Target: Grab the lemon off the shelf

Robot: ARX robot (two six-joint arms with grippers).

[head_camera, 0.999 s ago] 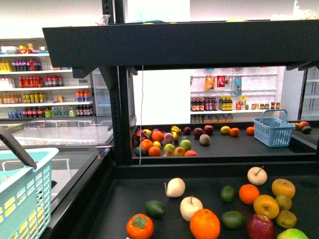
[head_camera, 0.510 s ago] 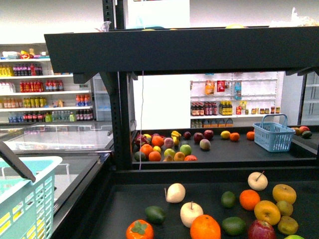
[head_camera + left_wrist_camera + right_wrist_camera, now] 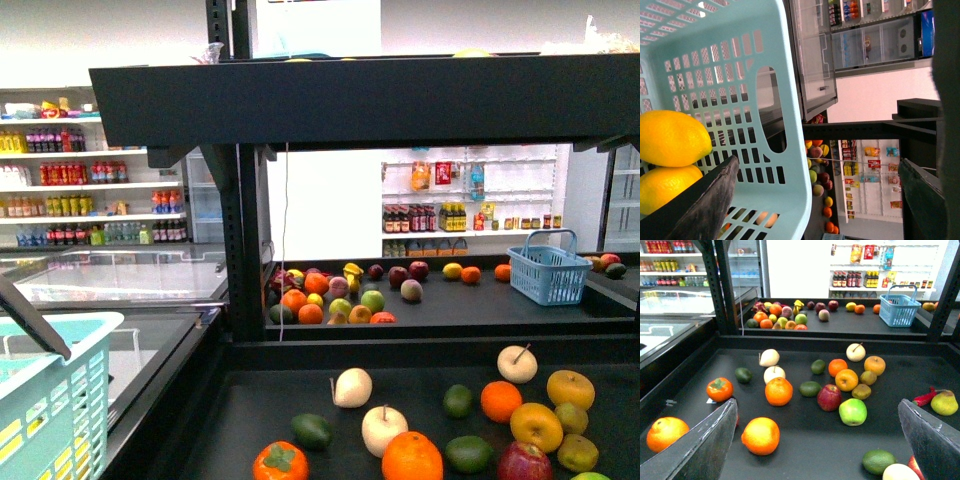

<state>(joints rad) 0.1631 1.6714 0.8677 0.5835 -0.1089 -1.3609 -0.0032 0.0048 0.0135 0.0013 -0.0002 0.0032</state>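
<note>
matt black shelf (image 3: 420, 395), seemingly plastic basket (image 3: 785, 125)

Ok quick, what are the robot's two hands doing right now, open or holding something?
Left end effector: open, holding nothing, above the light blue basket.
Right end effector: open, holding nothing, above the shelf.

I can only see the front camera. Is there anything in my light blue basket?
Observer: Yes. The left wrist view shows two lemons in the basket, one against the other.
Operator: Is my right pincer holding something?
Observer: No. The right pincer is open, with nothing between its fingers.
Operator: What's in front of it?
Observer: A green apple on the shelf, touching a red apple.
</note>
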